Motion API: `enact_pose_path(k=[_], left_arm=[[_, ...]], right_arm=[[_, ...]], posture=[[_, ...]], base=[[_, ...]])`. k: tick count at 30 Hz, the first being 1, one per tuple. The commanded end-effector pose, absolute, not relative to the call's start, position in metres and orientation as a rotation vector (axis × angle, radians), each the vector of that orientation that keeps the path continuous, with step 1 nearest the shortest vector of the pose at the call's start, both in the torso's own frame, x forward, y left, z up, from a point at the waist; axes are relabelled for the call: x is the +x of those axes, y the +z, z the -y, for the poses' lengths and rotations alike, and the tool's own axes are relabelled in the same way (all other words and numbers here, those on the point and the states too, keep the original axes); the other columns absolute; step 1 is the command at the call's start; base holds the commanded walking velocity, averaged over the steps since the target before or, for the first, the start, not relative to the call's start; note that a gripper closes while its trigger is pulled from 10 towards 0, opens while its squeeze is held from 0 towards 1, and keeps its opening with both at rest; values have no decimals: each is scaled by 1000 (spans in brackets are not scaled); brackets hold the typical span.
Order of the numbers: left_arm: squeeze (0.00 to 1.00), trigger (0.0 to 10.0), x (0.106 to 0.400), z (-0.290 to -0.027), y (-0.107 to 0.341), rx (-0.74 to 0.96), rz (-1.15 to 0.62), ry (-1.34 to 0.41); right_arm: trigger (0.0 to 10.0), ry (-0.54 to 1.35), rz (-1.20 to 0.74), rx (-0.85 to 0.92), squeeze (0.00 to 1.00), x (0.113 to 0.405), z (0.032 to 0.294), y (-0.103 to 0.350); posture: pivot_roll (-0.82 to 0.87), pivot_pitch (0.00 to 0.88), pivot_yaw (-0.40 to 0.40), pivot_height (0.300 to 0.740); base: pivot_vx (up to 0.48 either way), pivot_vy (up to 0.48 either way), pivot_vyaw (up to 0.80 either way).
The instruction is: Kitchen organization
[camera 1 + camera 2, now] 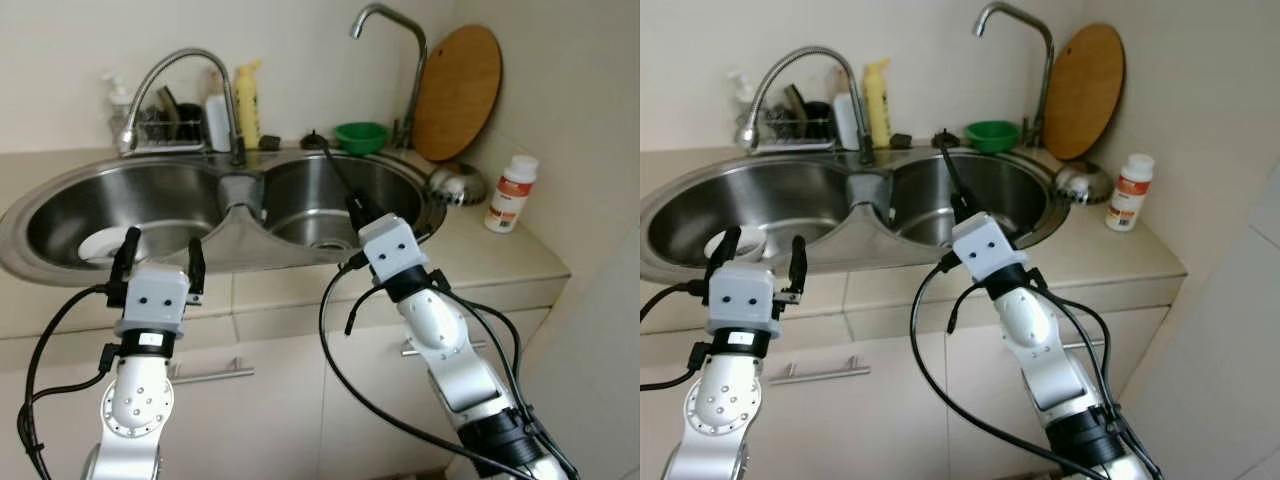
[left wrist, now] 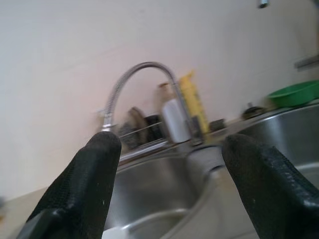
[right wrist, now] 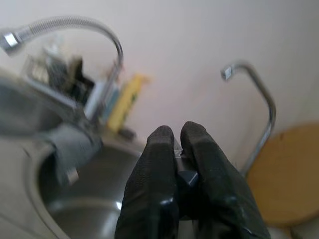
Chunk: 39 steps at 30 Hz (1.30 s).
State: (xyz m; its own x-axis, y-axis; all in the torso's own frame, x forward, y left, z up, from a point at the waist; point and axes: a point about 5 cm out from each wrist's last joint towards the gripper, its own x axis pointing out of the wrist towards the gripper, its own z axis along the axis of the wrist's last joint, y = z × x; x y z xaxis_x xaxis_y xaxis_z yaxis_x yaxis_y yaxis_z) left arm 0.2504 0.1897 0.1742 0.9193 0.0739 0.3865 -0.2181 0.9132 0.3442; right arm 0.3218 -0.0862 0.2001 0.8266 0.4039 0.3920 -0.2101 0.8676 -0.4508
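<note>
A double steel sink (image 1: 230, 215) is set in the beige counter in front of me. My left gripper (image 1: 160, 262) is open at the front rim of the left basin, where a white dish (image 1: 100, 245) lies; its fingers (image 2: 94, 184) stand wide apart. Over the front of the right basin, my right gripper (image 1: 357, 208) is shut on a thin black rod (image 1: 335, 170) that points up toward the back rim. In the right wrist view a small dark piece is pinched between the fingertips (image 3: 164, 164).
Behind the sink are a green bowl (image 1: 360, 135), a yellow bottle (image 1: 247, 100), a dish rack (image 1: 170, 125) and two faucets (image 1: 190, 75). A round wooden board (image 1: 457, 92) leans on the wall. A metal lid (image 1: 458, 183) and a white bottle (image 1: 512, 193) stand at the right.
</note>
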Motion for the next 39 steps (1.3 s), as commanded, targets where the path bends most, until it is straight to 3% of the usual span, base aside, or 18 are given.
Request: enact_pose_path(k=[1,5,12,23,29,30,39], left_arm=[[0,10000,252,-183,176,386,382,128],[0,10000,253,-181,176,389,380,128],[0,10000,255,-180,178,390,390,132],[0,10000,256,-174,176,392,392,113],[0,10000,257,-172,176,392,390,111],[0,10000,257,-172,176,393,390,110],[0,10000,255,-171,174,384,379,110]], right_arm=[[10000,337,459,-407,0,327,91,198],[10000,351,413,-473,0,335,85,194],[10000,345,348,-390,0,350,82,197],[10000,162,164,-485,0,402,109,218],[10000,313,-15,-526,0,407,98,198],[10000,315,-26,-521,1000,408,98,197],[10000,286,23,-410,1000,412,100,209]], posture=[[5,0,2,740],[7,0,0,740],[16,0,2,740],[33,0,-6,740],[41,0,-7,740],[45,0,-10,740],[46,0,-7,740]], base=[[304,0,0],[66,0,733],[0,0,686],[0,0,0],[0,0,0],[0,0,0],[0,0,0]])
